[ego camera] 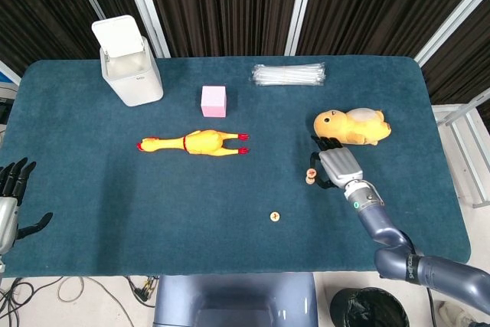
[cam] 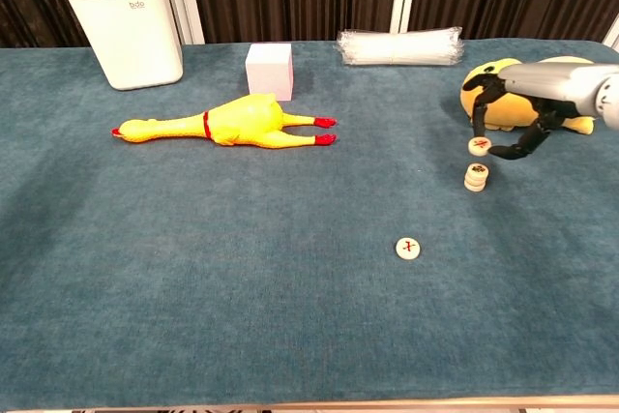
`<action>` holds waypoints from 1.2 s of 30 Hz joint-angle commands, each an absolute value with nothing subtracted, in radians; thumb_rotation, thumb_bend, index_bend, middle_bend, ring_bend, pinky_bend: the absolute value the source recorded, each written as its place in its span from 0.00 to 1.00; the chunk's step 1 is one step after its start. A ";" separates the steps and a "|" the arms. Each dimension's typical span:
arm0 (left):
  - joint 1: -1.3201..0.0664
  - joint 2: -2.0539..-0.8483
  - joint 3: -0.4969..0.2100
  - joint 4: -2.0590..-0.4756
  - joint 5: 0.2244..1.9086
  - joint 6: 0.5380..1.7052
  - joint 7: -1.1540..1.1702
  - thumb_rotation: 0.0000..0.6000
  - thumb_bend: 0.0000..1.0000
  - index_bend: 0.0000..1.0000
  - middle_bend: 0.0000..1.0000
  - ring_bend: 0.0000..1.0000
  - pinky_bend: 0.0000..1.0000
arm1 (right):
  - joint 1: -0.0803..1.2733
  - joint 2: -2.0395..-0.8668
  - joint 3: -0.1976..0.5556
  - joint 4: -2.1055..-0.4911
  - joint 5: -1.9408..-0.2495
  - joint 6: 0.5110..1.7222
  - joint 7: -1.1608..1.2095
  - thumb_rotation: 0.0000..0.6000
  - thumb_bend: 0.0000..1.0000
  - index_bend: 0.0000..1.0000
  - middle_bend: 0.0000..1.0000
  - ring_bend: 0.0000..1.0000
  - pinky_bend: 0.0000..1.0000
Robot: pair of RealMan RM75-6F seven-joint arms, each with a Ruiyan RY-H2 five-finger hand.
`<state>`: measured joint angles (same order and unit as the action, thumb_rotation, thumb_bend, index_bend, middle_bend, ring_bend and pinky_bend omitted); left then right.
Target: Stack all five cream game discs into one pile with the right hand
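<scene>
A dark teal cloth-covered worktop (cam: 193,316) fills both views.

Nearest the robot, a single cream disc (cam: 408,249) with a red mark lies flat on the cloth, well apart from the right hand's fingers (cam: 481,119) and on their near left side. At the near left edge of the head view, the left hand (ego camera: 14,189) is cut off by the frame. Its dark fingers are spread and hold nothing.

Farther back on the right, a short pile of cream discs (cam: 475,177) stands on the cloth. Its count is hard to make out, perhaps two or three. Directly above the pile, the right hand (cam: 513,128) pinches one more cream disc (cam: 479,146) between curled fingertips, with a small gap showing between this disc and the pile. In the head view the held disc covers part of the pile, which shows just left of the hand. Five discs cannot be counted with certainty.

Just behind the right hand lies one yellow plush toy (cam: 542,84), partly hidden by the hand and cut off at the right edge of the chest view. Far to the left of the fingers lies one yellow rubber chicken (cam: 232,123). Behind it stands one pink cube (cam: 269,71). At the back are one clear bundle of plastic straws (cam: 399,45) and, far left, one white lidded bin (cam: 126,21).
</scene>
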<state>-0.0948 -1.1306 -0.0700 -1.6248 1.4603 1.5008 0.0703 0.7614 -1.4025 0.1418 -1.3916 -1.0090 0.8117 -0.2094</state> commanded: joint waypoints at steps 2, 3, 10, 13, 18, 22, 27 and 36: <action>-0.095 -1.132 -0.069 -1.625 1.460 1.500 0.075 1.00 0.17 0.05 0.00 0.00 0.07 | 0.750 -1.405 0.133 -1.376 -1.026 0.806 -0.187 1.00 0.47 0.55 0.00 0.00 0.09; -0.095 -1.132 -0.069 -1.625 1.461 1.501 0.076 1.00 0.17 0.05 0.00 0.00 0.07 | 0.749 -1.408 0.131 -1.371 -1.030 0.804 -0.184 1.00 0.47 0.55 0.00 0.00 0.09; -0.095 -1.133 -0.071 -1.624 1.458 1.500 0.076 1.00 0.17 0.05 0.00 0.00 0.07 | 0.740 -1.421 0.128 -1.351 -1.052 0.801 -0.163 1.00 0.47 0.55 0.00 0.00 0.09; -0.096 -1.133 -0.070 -1.624 1.459 1.498 0.076 1.00 0.17 0.05 0.00 0.00 0.07 | 0.740 -1.426 0.129 -1.346 -1.056 0.799 -0.162 1.00 0.47 0.55 0.00 0.00 0.09; -0.094 -1.132 -0.072 -1.625 1.458 1.503 0.074 1.00 0.17 0.05 0.00 0.00 0.07 | 0.741 -1.435 0.132 -1.335 -1.054 0.794 -0.161 1.00 0.47 0.55 0.00 0.00 0.09; -0.094 -1.132 -0.072 -1.624 1.458 1.502 0.076 1.00 0.17 0.05 0.00 0.00 0.06 | 0.742 -1.439 0.134 -1.327 -1.055 0.791 -0.162 1.00 0.47 0.55 0.00 0.00 0.09; -0.095 -1.133 -0.072 -1.624 1.458 1.499 0.075 1.00 0.17 0.05 0.00 0.00 0.06 | 0.742 -1.440 0.136 -1.326 -1.055 0.788 -0.163 1.00 0.47 0.55 0.00 0.00 0.09; -0.095 -1.132 -0.071 -1.624 1.458 1.500 0.073 1.00 0.17 0.05 0.00 0.00 0.07 | 0.743 -1.449 0.135 -1.321 -1.050 0.781 -0.175 1.00 0.47 0.55 0.00 0.00 0.09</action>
<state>-0.0949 -1.1320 -0.0713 -1.6245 1.4582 1.4996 0.0733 0.7432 -1.4486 0.1344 -1.3214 -1.0504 0.7813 -0.1747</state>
